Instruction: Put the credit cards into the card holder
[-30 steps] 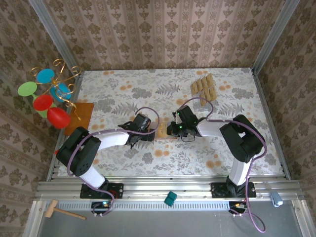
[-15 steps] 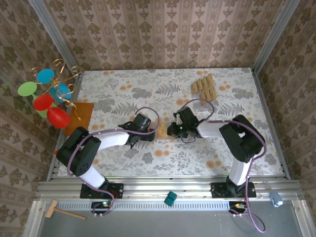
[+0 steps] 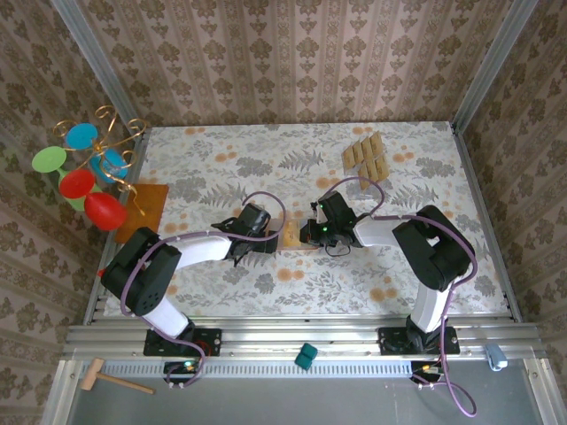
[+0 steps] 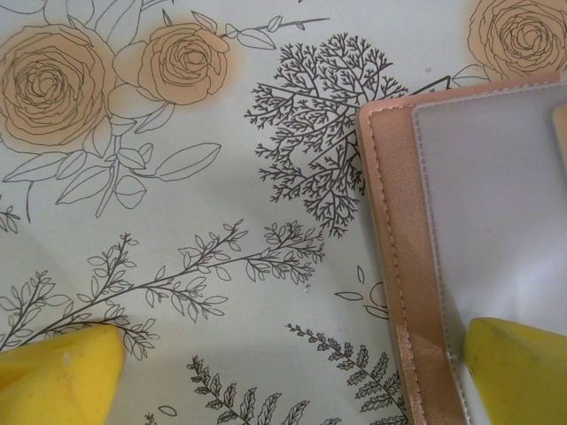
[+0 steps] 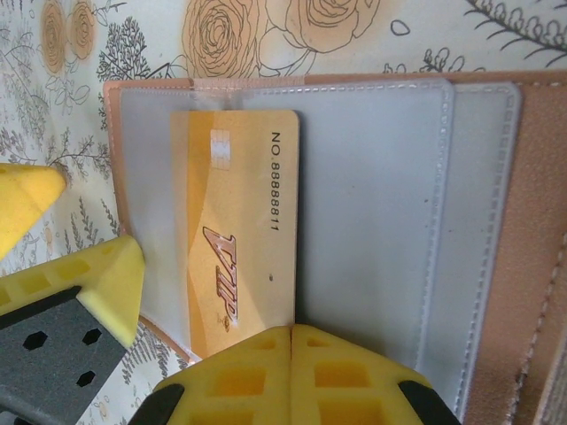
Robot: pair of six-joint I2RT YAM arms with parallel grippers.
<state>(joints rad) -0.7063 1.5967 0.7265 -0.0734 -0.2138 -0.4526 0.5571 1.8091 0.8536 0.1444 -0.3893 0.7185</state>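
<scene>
At mid-bench, my right gripper (image 5: 292,372), pressed together, meets the card (image 5: 235,230) in the card holder (image 5: 390,221). The card is thin, probably stiff and slick, and best pushed endwise. My left gripper (image 4: 288,367), spread, straddles the holder's edge.

Golden card (image 5: 235,230), salmon card holder (image 5: 532,221), floral-printed tablecloth (image 4: 177,221).

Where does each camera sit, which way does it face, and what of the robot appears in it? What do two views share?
Top external: above and behind the arms, looking down at the table; both arms show, left gripper and right gripper both at the card holder.
Left wrist: on the left arm, facing the table and the card holder's edge; its yellow fingertips wide apart.
Right wrist: on the right arm, facing the open card holder with a credit card in it; its fingertips shut.
Shared by all: the card holder.
</scene>
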